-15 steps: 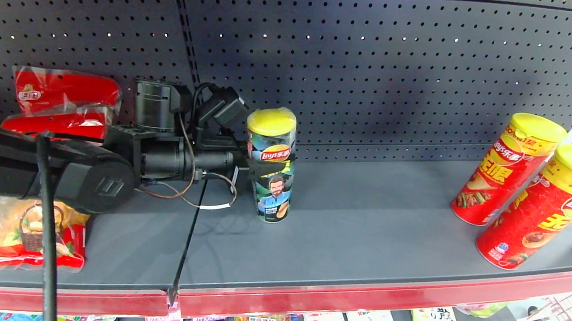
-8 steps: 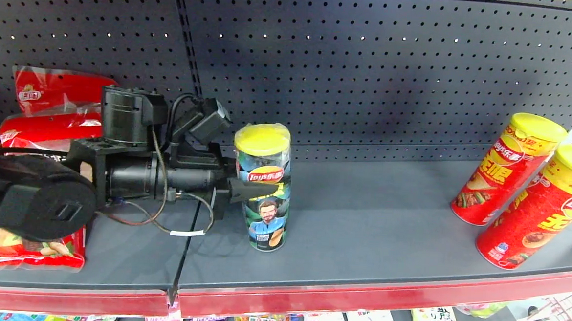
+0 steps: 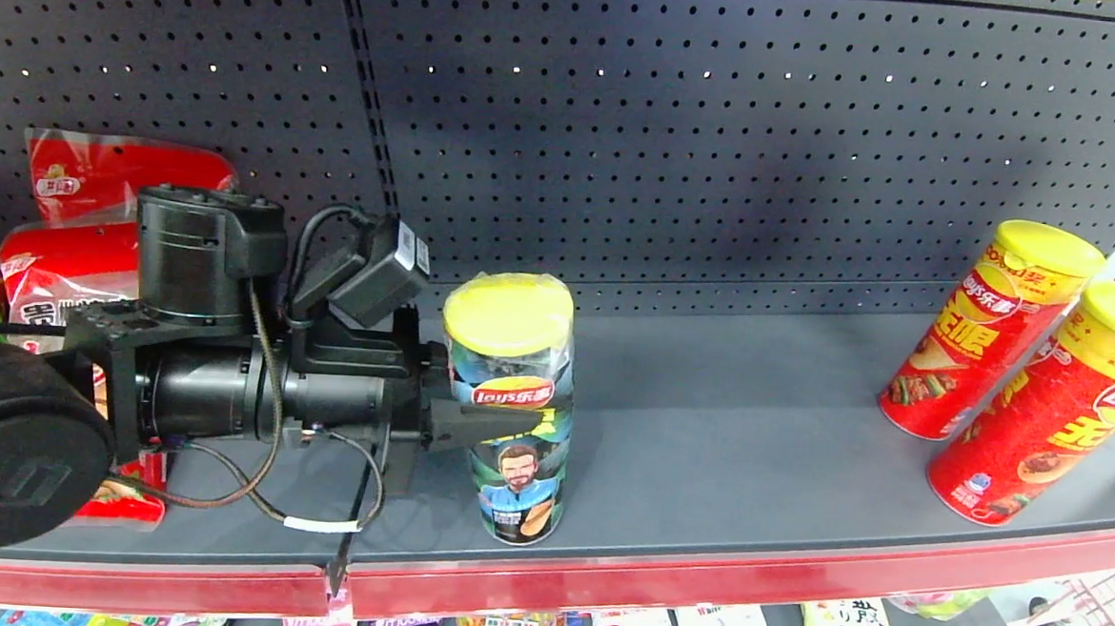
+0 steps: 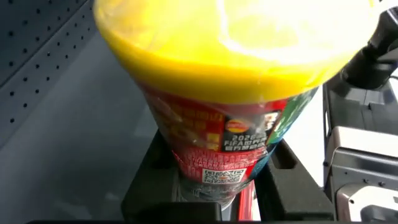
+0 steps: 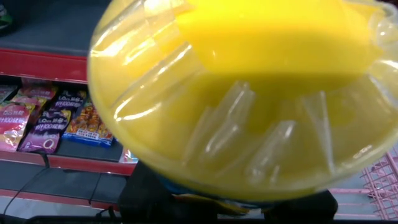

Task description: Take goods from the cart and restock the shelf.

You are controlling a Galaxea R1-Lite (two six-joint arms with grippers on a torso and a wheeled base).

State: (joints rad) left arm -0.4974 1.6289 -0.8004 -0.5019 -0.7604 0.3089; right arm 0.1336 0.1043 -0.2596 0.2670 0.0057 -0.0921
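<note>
Grey shelf (image 3: 750, 457) with red front lip (image 3: 696, 576), backed by dark perforated panel (image 3: 719, 150). At right end, two red cans with yellow lids, close together: rear can (image 3: 991, 331), front can (image 3: 1054, 406). At left end, red snack bags (image 3: 107, 175) against the panel. Near front lip, upright blue-green can (image 3: 514, 416); contact with board not determinable.

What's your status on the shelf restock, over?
Left gripper: jaws shut on green-and-blue yellow-lidded chip can, upright near grey shelf's front edge. Right gripper holds another yellow-lidded can. Two red tubes stand clear, far right.
</note>
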